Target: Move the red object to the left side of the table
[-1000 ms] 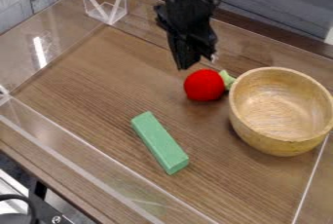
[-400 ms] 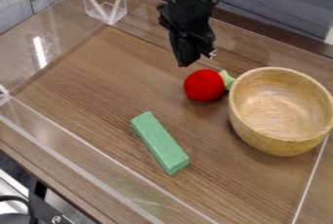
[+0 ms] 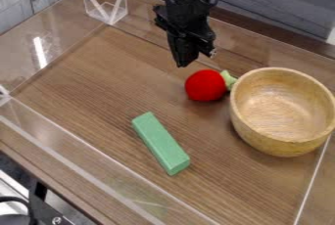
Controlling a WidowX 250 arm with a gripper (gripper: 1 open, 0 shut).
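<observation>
We see almost no change since a second ago: the gripper (image 3: 189, 57) hangs closed and empty just above-left of the red object (image 3: 203, 86). No writing is legible. On the table (image 3: 92, 87) lie one red object touching one wooden bowl (image 3: 281, 110), and one green block (image 3: 160, 142).
</observation>
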